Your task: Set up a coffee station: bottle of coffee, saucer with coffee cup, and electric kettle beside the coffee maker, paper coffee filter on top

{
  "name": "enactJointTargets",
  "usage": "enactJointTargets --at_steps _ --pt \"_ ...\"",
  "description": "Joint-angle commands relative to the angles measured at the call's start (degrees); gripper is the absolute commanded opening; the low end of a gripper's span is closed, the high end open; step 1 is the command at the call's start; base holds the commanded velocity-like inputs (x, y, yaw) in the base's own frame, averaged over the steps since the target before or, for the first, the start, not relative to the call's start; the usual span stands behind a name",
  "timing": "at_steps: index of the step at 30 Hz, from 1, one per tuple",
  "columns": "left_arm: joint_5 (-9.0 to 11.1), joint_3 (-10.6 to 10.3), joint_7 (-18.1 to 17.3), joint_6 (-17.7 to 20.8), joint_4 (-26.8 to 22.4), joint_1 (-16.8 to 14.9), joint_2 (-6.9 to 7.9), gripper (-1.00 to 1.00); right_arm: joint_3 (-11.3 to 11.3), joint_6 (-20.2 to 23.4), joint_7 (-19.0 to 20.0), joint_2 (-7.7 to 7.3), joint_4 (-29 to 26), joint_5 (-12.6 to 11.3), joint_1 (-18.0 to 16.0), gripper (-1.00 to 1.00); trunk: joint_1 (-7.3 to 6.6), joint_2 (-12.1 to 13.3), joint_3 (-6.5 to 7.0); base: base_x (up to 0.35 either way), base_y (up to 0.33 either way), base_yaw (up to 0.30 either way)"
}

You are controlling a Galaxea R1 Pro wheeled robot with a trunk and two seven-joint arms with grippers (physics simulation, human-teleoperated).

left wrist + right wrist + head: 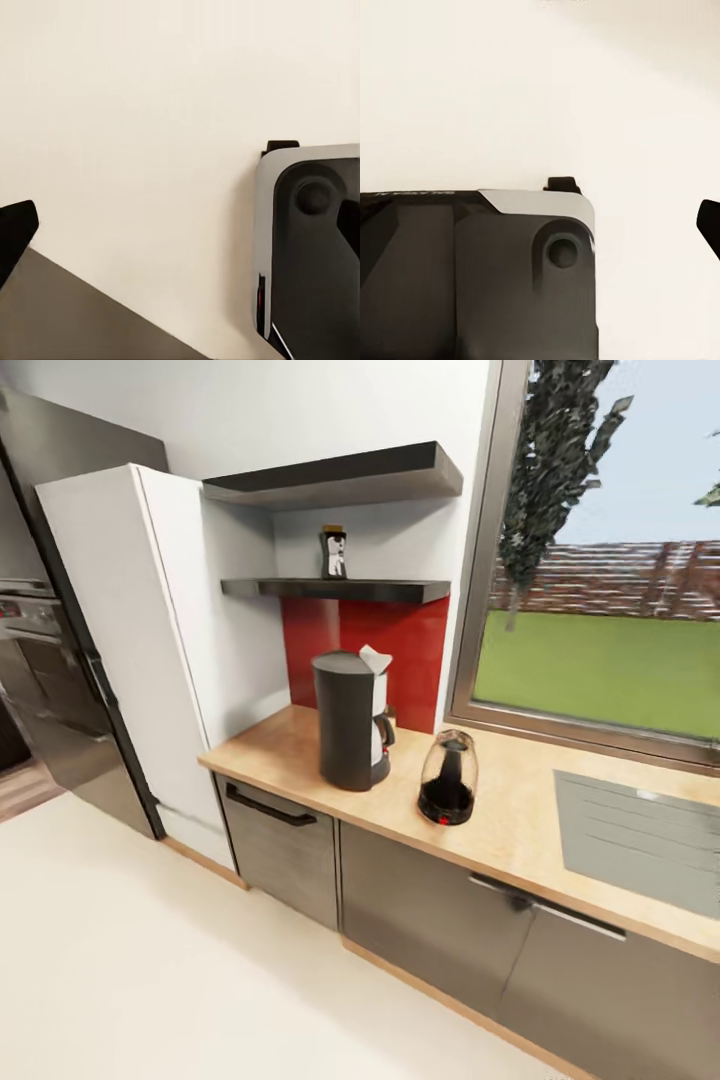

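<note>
Facing the countertop (520, 800), I see the coffee maker (350, 725) topped by the filter (375, 658), kettle (448, 778) beside it, bottle (334, 552) on the shelf (340, 589); my claws are spread.

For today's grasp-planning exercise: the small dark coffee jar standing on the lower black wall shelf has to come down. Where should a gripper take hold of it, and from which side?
Grip the bottle of coffee around its body, below the lid, coming in level from the open front of the kitchen shelf. It stands upright, the wall is behind it, and the upper shelf probably leaves too little room for a top grasp.
</note>
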Motion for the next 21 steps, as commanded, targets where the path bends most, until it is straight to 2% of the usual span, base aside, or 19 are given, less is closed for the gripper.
enactJointTargets --at_steps 1,7,21 --pt "-0.5 0.5 0.0 -0.1 -0.1 0.0 -0.03 1.00 -0.2 -0.2 -0.2 0.02 0.1 0.2 -0.1 1.00 0.05 -0.1 -0.13 0.194 0.284 -0.297" --pt "-0.5 0.5 0.0 -0.1 -0.1 0.0 -0.03 1.00 -0.2 -0.3 -0.5 0.02 0.1 0.2 -0.1 1.00 0.05 -0.1 -0.19 0.194 0.284 -0.133" --pt "-0.6 0.4 0.0 -0.1 -0.1 0.0 0.05 1.00 -0.2 -0.3 -0.3 0.02 0.1 0.2 -0.1 1.00 0.05 -0.1 -0.20 0.187 0.288 -0.008"
